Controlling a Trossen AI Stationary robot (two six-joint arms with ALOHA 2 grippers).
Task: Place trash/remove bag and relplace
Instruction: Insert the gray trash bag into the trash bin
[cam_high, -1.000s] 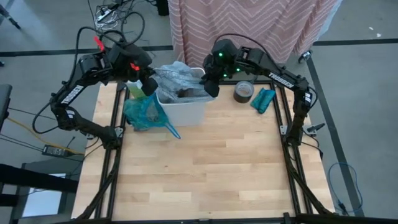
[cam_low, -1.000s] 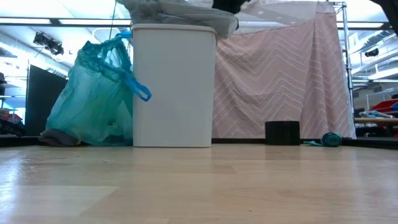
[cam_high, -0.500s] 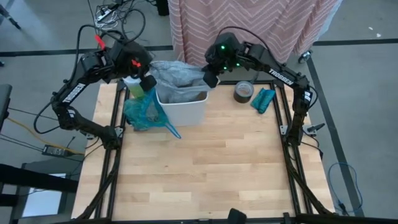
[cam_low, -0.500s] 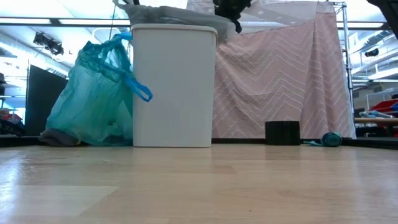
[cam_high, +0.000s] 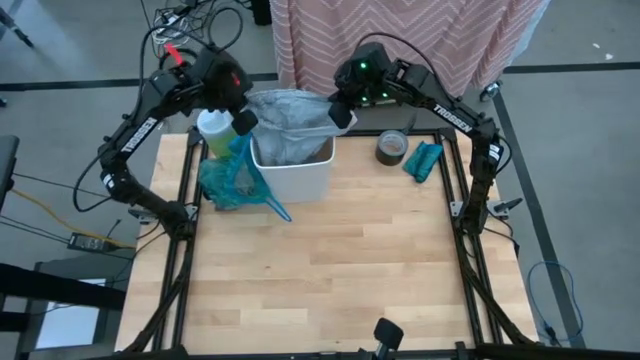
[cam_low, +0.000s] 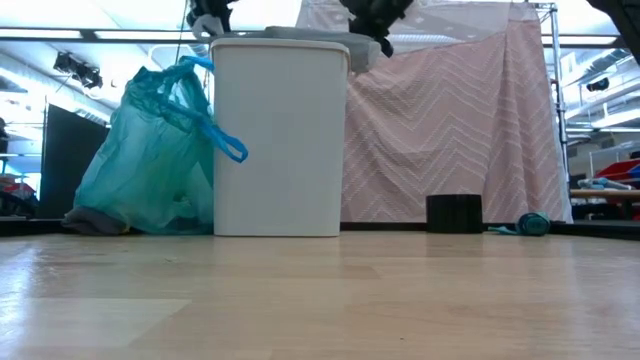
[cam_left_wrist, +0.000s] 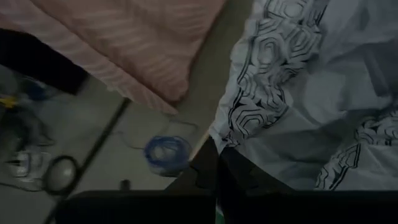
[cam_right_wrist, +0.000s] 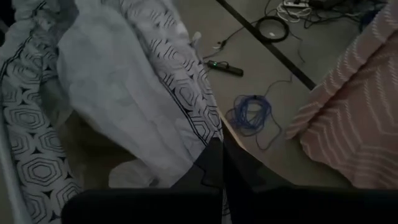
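A small white bin (cam_high: 292, 172) (cam_low: 280, 140) stands near the table's far edge. A pale grey bag with black hexagon print (cam_high: 291, 113) is spread over its mouth. My left gripper (cam_high: 243, 122) (cam_left_wrist: 217, 163) is shut at the bag's left side. My right gripper (cam_high: 340, 113) (cam_right_wrist: 222, 163) is shut at its right side. The tied teal-green bag (cam_high: 231, 176) (cam_low: 150, 160) rests on its bottom on the table, against the bin's left wall. The trash is hidden. My left gripper pinches the grey bag's edge (cam_left_wrist: 233, 135) at its left side between the two fingers, above the bin's left rim. The plastic spreads away from the fingers toward the other gripper. My right gripper pinches the grey bag's edge (cam_right_wrist: 200, 142) at its right side between the two fingers, above the bin's right rim. The sheet runs stretched between both holds and droops into the bin.
A dark tape roll (cam_high: 391, 147) (cam_low: 454, 213) and a folded teal bundle (cam_high: 423, 160) lie right of the bin. A pale green round object (cam_high: 213, 126) sits behind the teal bag. A pink zigzag curtain (cam_low: 450, 120) hangs beyond the far edge. The near half is bare wood (cam_high: 330, 270).
Both grippers have moved toward the table's far edge, the left staying shut on the grey bag and the right closing on it. The bag, already spread over the bin a second ago, is now spread out flatter across the bin's mouth.
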